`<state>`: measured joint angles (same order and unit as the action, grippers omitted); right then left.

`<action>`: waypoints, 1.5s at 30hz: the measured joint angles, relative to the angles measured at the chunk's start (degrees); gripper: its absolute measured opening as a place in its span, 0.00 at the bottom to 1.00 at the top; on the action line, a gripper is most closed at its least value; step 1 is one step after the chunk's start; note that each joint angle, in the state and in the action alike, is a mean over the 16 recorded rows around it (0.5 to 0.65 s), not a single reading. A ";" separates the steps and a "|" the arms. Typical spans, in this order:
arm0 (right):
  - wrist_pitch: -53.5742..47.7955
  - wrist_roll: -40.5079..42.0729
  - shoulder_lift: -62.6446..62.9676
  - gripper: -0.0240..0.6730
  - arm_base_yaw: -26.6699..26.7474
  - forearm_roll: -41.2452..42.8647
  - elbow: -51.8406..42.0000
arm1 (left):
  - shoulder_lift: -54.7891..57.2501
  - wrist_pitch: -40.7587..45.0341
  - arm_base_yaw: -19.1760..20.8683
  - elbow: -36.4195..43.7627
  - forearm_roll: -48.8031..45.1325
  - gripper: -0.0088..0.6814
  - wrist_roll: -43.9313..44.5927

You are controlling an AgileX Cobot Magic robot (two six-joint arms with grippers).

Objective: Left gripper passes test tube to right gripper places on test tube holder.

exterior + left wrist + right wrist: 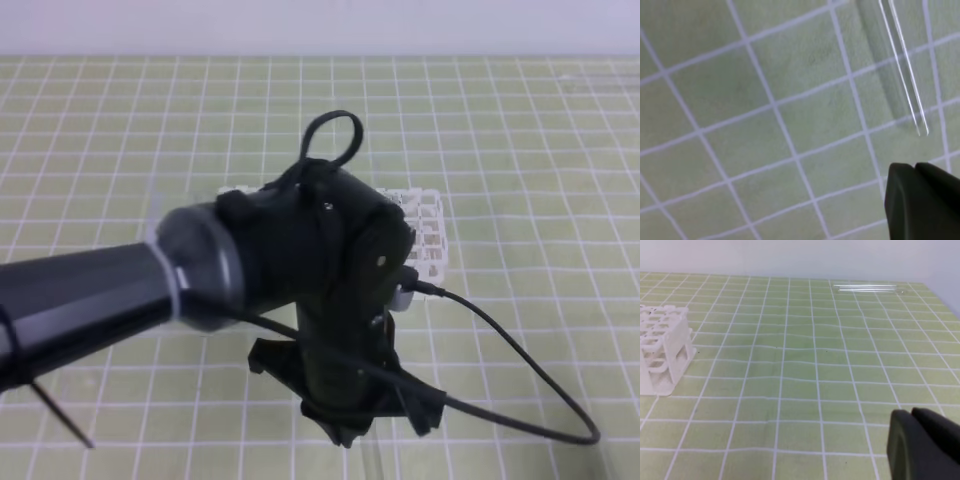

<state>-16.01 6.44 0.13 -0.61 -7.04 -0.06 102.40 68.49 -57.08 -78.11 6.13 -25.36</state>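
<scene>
Test tube (902, 75) is what you are after: it lies flat on the green gridded desk (765, 150), running from about 12 o'clock down toward 4 o'clock in the left wrist view, its near end just above the dark fingertip there. Expect it to be light, stiff, slick and brittle; being round, it will likely roll if nudged. I would close gently across its middle, squarely over the long axis, so it neither pivots nor squirts out.

Your left hand (345, 400) hangs low over the desk at roughly 6 o'clock in the high view, pointing down. Its own body hides the fingers there, and the left wrist view shows only one dark tip at the 5 o'clock corner, so you cannot tell how wide it stands; nothing appears to be held.

Your right hand (925, 445) shows only as a dark tip at 5 o'clock in its wrist view; its opening cannot be judged either.

The right wrist view shows another clear object far off at 1 o'clock, well apart from the white test tube holder (662, 352) at 9 o'clock. From above, the arm covers most of the holder and the tube is hard to make out.
</scene>
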 joint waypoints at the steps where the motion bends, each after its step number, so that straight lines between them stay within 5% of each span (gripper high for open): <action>1: 0.00 0.00 0.00 0.01 0.00 0.00 0.00 | 0.76 0.40 0.00 -0.55 -0.17 0.04 -1.22; 20: 0.00 0.00 0.00 0.01 0.00 0.00 0.00 | 4.69 -7.51 -0.95 -2.37 1.84 0.63 -12.44; 45: 0.00 0.00 0.00 0.01 0.00 0.00 0.01 | 9.31 -7.41 -4.99 -0.89 -0.56 0.64 -18.86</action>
<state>-16.01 6.44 0.13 -0.61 -7.04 -0.06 111.71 61.09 -62.07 -79.00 5.57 -44.22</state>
